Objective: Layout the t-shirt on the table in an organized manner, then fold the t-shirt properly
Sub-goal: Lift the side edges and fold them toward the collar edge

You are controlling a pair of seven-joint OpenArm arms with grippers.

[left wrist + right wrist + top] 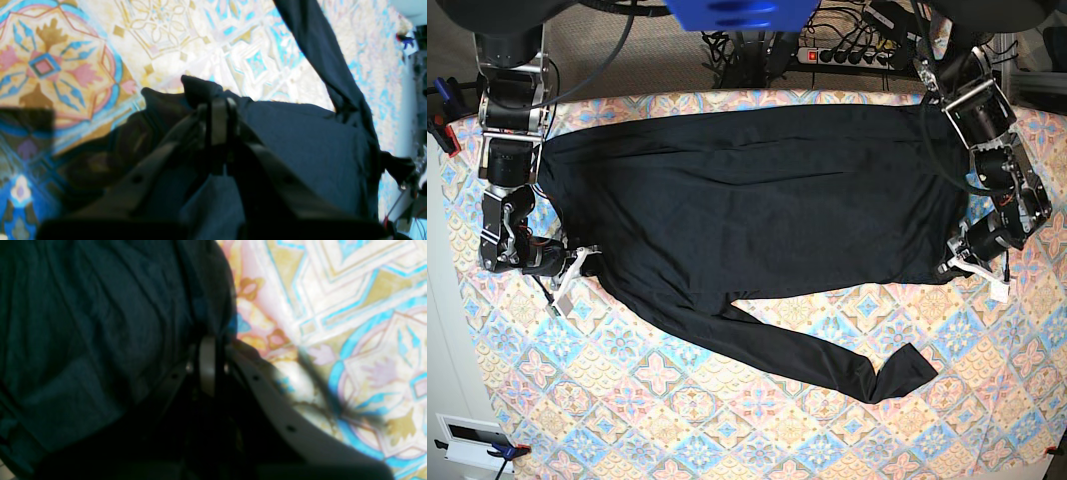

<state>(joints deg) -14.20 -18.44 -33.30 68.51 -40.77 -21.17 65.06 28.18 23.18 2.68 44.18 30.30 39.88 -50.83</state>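
**Both grippers pinch the black shirt's edges**

A black long-sleeved shirt (747, 195) lies spread across the patterned table (727, 420), one sleeve trailing toward the front. The left gripper (218, 100), at the right side of the base view, is clamped on a fold of the shirt's edge. The right gripper (208, 340), at the opposite side, is closed on the shirt's other edge.

Both arms reach low, left gripper (218, 110) and right gripper (208, 350) with jaws closed.
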